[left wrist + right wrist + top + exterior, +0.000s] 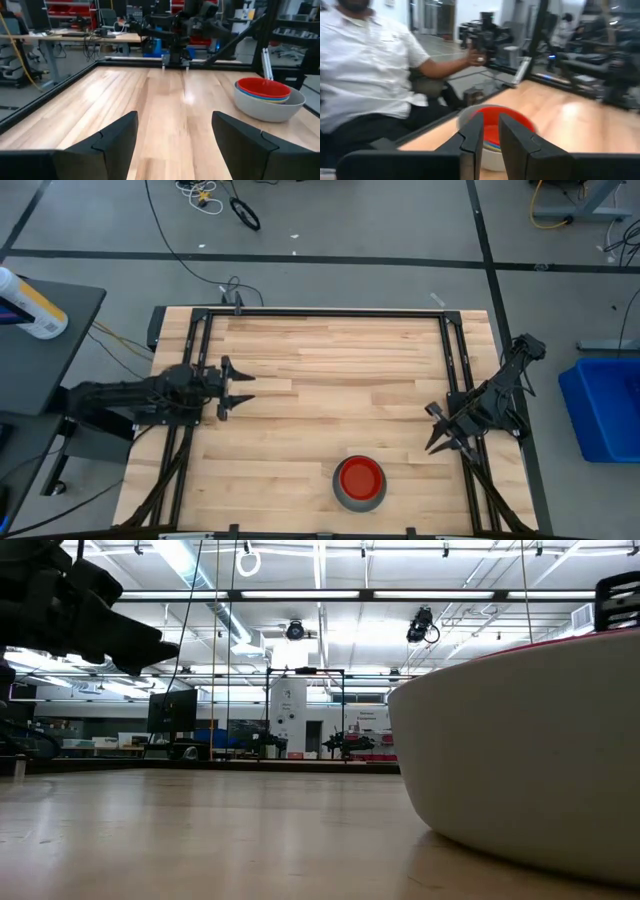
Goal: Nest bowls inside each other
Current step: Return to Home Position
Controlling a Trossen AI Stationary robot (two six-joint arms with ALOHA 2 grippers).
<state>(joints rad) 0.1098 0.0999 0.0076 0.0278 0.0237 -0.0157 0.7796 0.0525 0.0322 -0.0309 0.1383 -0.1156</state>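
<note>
The bowls stand nested in one stack point(360, 483) near the table's front edge, right of the middle. The pale grey bowl point(270, 107) is outermost and rests on the wood. The red bowl point(263, 86) is on top, and rims of yellow and light blue point(265, 98) peek out beneath it. My left gripper point(238, 392) hovers level at the table's left side, open and empty, pointing across the table. My right gripper point(432, 428) is moving at the right side, pointing toward the stack point(495, 120). A narrow gap shows between its fingers, with nothing in it.
Black frame rails point(455, 370) run along the table's left, right and far sides. A person in a white shirt point(365, 60) sits beyond the table's near edge. A blue bin point(605, 405) stands right of the table, and a bottle point(30, 305) lies on a dark side table at left.
</note>
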